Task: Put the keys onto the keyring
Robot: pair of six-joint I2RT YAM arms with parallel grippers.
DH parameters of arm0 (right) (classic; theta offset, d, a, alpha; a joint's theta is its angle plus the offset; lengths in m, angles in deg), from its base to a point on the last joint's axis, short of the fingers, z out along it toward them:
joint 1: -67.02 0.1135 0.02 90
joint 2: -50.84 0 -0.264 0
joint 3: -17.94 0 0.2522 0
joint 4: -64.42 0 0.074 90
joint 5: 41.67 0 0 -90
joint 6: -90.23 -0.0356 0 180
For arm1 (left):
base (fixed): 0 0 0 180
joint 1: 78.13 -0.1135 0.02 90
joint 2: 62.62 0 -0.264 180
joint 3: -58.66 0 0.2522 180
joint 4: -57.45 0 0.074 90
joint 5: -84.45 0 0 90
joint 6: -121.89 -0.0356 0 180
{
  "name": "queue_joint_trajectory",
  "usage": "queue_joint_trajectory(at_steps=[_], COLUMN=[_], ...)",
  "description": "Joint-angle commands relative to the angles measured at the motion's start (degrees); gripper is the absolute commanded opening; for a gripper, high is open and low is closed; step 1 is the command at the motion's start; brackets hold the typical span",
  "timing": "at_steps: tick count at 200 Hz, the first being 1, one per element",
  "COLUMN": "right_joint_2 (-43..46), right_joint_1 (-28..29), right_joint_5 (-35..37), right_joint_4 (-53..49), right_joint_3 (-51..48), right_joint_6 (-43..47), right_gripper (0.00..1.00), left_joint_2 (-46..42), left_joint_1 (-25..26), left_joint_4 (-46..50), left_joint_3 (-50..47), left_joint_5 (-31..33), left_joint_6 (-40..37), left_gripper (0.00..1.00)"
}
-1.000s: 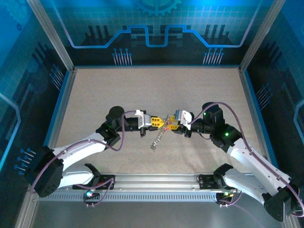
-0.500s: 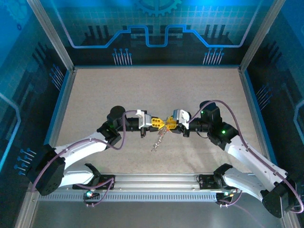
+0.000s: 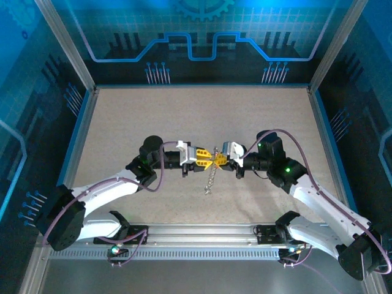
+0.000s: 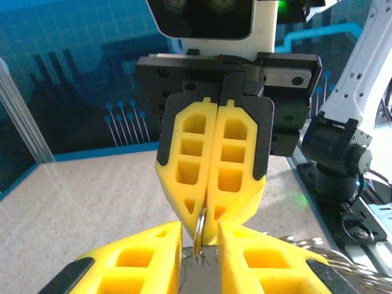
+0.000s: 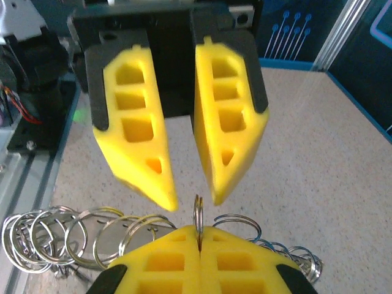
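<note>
**Inspector:** State of the right gripper?

**Assistant:** Fingers pressed flat together and clamped on the keyring. The keyring stands upright and edge-on, rising out of the seam between the two pads.

**Inspector:** And the left gripper?

**Assistant:** Fingers apart. It faces the right gripper tip to tip, and the top of the keyring sits in the gap between its tips. I cannot tell whether either tip touches the wire.

**Inspector:** Does the left wrist view agree?

**Assistant:** Yes. There the right gripper's yellow fingers show no gap, with the keyring pinched at their very tips. The left fingers stand to either side of it.

**Inspector:** Where is the keyring?

**Assistant:** From above, the grippers meet over the middle of the table. The keyring is held off the surface at that meeting point.

**Inspector:** Is anything attached to it?

**Assistant:** A chain of linked silver loops trails from the meeting point toward the near edge. I cannot tell whether its end touches the table. In the right wrist view, loops fan out on both sides below the keyring.

**Inspector:** Keys?

**Assistant:** Too small to pick out among the loops.
</note>
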Motion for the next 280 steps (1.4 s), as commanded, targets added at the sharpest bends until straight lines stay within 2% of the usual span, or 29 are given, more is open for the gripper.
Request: queue_joint_trajectory(at_steps=[1, 28, 134, 147, 168, 212, 236, 248, 266, 280], right_joint_2=[0.4, -0.1, -1.3, -1.6, -1.7, -1.1, -1.3, -1.2, -1.0, -1.0], right_joint_1=[1.8, 3.1, 5.6, 5.8, 6.0, 6.0, 6.0, 6.0, 6.0, 6.0], right_joint_5=[3.4, 4.4, 5.7, 5.8, 6.0, 6.5, 6.0, 5.9, 6.0, 5.8], right_joint_4=[-4.1, -4.9, -4.0, -3.9, -3.5, -2.5, -2.1, -1.7, -1.3, -1.3], right_joint_3=[3.7, 4.3, 4.5, 4.6, 4.6, 4.3, 4.0, 3.8, 3.7, 3.6], right_joint_6=[3.6, 5.0, 5.4, 5.4, 5.3, 5.1, 4.9, 4.7, 4.4, 4.4], right_gripper=[0.00, 0.00, 0.00, 0.00, 0.00, 0.00, 0.00, 0.00, 0.00, 0.00], left_joint_2=[-3.3, -3.9, -0.9, -0.6, -0.3, -1.0, -1.2, -1.2, -1.1, -1.1], left_joint_1=[0.2, 0.4, 1.3, 1.4, 1.7, 1.8, 1.8, 1.8, 1.9, 1.8], left_joint_4=[13.6, 19.6, 18.8, 19.1, 20.7, 23.4, 24.3, 24.2, 23.8, 23.8], left_joint_3=[3.7, 5.0, 6.8, 7.2, 8.0, 7.9, 8.2, 8.0, 8.0, 8.1], left_joint_5=[2.0, 2.8, 1.5, 1.4, 1.3, 2.6, 2.8, 3.1, 3.3, 3.4], left_joint_6=[-6.8, -9.8, -7.1, -7.2, -8.1, -10.4, -10.9, -11.0, -11.0, -11.2], left_gripper=[0.23, 0.23, 0.26, 0.24, 0.16, 0.16, 0.12, 0.12, 0.19, 0.19])
